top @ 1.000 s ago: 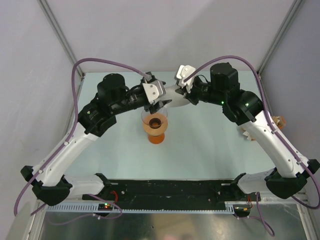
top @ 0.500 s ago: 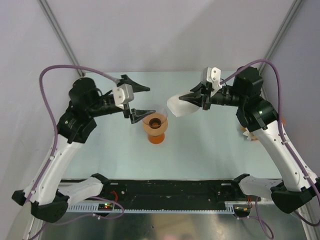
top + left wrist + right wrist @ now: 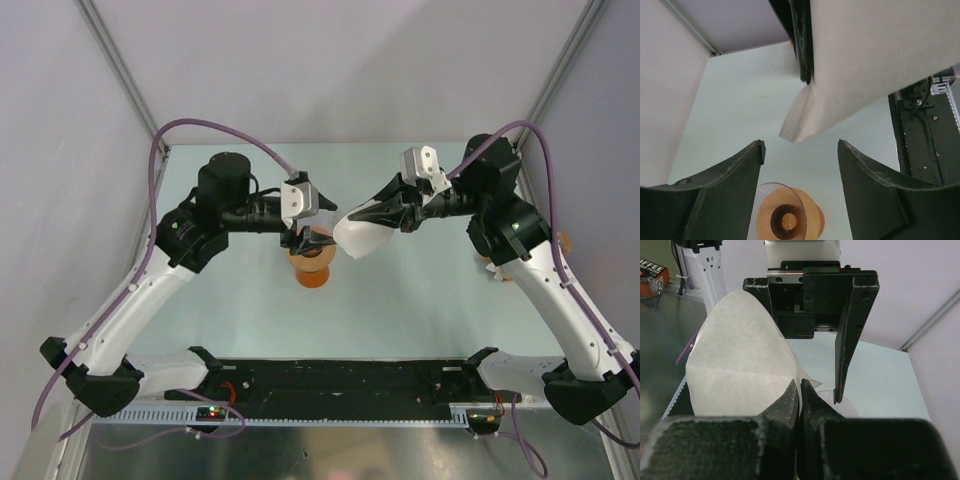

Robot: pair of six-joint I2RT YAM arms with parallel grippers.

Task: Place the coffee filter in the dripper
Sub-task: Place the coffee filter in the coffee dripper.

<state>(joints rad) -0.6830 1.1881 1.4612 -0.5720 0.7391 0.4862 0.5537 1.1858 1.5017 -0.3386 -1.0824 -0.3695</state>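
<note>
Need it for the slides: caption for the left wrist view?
Open left gripper by the dripper, facing the coffee filter pinched in the right gripper.

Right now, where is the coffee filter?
In the top view, the coffee filter hangs pinched in the right gripper, just right of the dripper, not yet inside it.

Both my arms reach forward and bend in at the elbows, so the two wrists point at each other. My left gripper (image 3: 303,238) points down with its fingers wide apart. My right gripper (image 3: 352,218) is pinched tight on the coffee filter (image 3: 362,238), held up high.
</note>
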